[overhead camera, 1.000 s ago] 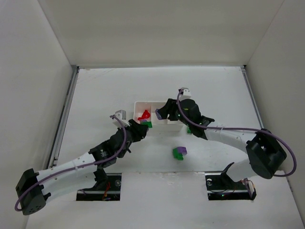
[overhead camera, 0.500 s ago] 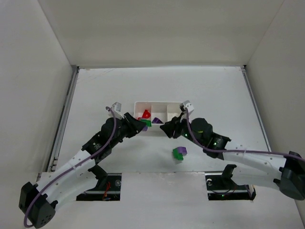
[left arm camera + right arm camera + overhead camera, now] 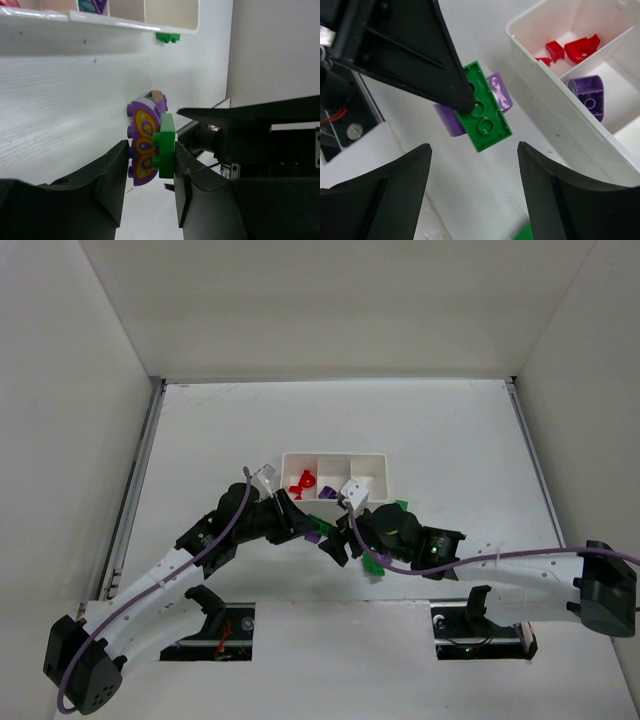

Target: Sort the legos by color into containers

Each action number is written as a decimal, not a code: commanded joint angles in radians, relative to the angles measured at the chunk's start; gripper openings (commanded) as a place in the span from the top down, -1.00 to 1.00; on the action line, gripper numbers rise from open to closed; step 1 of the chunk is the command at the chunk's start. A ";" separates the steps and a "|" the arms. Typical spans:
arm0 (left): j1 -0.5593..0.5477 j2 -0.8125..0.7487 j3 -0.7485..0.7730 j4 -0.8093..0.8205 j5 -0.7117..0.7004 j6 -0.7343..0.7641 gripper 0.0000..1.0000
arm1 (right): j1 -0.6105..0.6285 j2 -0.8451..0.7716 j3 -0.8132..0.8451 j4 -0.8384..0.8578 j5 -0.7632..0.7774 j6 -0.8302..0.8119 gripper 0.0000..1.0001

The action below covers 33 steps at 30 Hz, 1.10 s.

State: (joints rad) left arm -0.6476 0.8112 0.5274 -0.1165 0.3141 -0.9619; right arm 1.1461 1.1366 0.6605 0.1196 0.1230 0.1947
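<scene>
Left gripper (image 3: 150, 167) is clamped narrow on a brick pair (image 3: 150, 150): a purple brick (image 3: 141, 150) with a butterfly print stuck flat against a green brick (image 3: 165, 145). One jaw sits on each outer face, and the pair is held off the table (image 3: 60, 100). Right gripper (image 3: 474, 152) is wide open and empty, its jaws either side of the pair, not touching it; in its wrist view green faces it with purple behind. Changed in the last second: the right gripper was over the tray (image 3: 335, 454) carrying a purple piece. That piece now lies in the middle compartment as stored purple (image 3: 589, 94), and the arm has swung back to the near side with jaws reopened. The left gripper has backed a little off the tray's near wall toward the right arm, same grip. My read: a two-arm split is being set up, with right likely to close on the green half while left keeps the purple, not yet begun. For the task, one more purple is sorted, but the pair can't go anywhere until pulled apart. Outward: red bricks (image 3: 572, 47) are in the left compartment, next to stored purple. A loose green brick (image 3: 167, 36) lies on the table just off the tray's near-right corner, unsorted. Another green bit (image 3: 375, 565) shows under the right arm, mostly hidden; can't tell if anything is attached. No green is visible in the tray, though part of the right compartment is covered.
</scene>
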 commanded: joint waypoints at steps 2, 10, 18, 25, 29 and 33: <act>-0.004 -0.004 0.046 -0.017 0.117 -0.020 0.69 | 0.007 0.008 0.067 -0.037 -0.016 -0.058 -0.51; -0.005 -0.020 0.025 -0.049 0.187 -0.017 0.69 | 0.007 0.031 0.085 -0.075 -0.072 -0.060 -0.33; 0.001 -0.027 0.016 -0.061 0.212 0.000 0.69 | 0.011 0.055 0.096 -0.093 -0.157 -0.041 -0.10; 0.026 -0.032 0.023 -0.106 0.227 0.043 0.69 | 0.016 0.064 0.100 -0.132 -0.190 -0.037 -0.05; 0.036 -0.037 0.029 -0.124 0.235 0.064 0.69 | 0.022 0.077 0.105 -0.144 -0.203 -0.031 0.21; 0.047 -0.038 0.029 -0.130 0.249 0.072 0.69 | 0.022 0.080 0.106 -0.140 -0.212 -0.031 0.36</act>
State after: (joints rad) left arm -0.6132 0.7971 0.5282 -0.2600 0.5297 -0.9028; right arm 1.1557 1.2098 0.7265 -0.0010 -0.0673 0.1574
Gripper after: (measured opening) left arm 0.334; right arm 0.421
